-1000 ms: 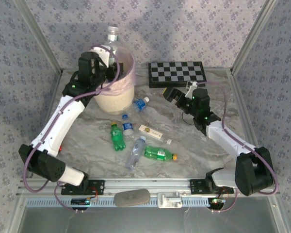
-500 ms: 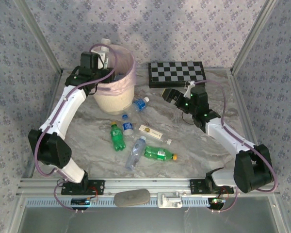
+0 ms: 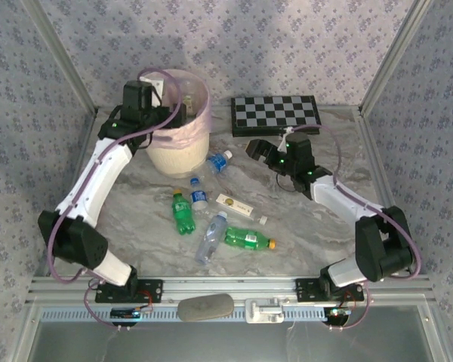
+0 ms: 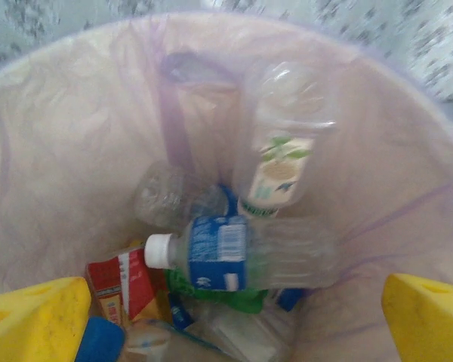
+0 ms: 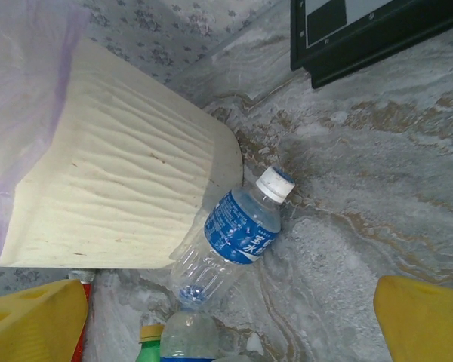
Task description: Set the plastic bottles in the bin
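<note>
Grip likely suits the labelled middle of the light, slick, crushable bottle just beside the bin, under the spread, empty right gripper; left gripper gapes empty above the bin

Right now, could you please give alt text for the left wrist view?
A clear bottle with a blue label lies atop other bottles and packaging inside the pink-lined bin. The left gripper's jaws stand open at the lower corners.
</note>
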Robot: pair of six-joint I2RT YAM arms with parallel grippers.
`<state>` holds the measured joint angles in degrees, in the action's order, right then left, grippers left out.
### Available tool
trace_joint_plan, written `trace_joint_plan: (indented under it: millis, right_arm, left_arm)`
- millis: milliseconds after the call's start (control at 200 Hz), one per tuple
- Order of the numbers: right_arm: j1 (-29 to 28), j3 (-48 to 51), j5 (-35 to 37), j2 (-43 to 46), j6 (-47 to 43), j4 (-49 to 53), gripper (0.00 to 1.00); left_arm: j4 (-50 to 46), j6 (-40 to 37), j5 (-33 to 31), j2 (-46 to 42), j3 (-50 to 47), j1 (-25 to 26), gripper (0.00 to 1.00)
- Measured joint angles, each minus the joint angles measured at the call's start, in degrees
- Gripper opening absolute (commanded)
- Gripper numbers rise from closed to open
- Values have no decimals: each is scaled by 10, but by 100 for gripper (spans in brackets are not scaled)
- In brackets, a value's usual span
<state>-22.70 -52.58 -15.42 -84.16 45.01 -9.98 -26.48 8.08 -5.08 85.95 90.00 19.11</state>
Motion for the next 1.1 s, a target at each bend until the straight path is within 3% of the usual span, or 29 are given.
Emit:
trace_joint_plan:
  millis: [235,525,775,1099]
  right_arm:
    - [-48,-37,2,-123,58,-68,96]
    - [-97,-95,12,-261,139,-136,90]
    - [-107,-153,34,-332,193,-160,87]
    - [-110,-205,59,-387,232,-166,86]
  left_arm:
    - [114,22,10,-149,-139,70,100]
    - [212,74,12,-257,-322,76,100]
    - [225,64,-16,-308,-357,77,100]
    - [233,63,-27,-311,-362,77,100]
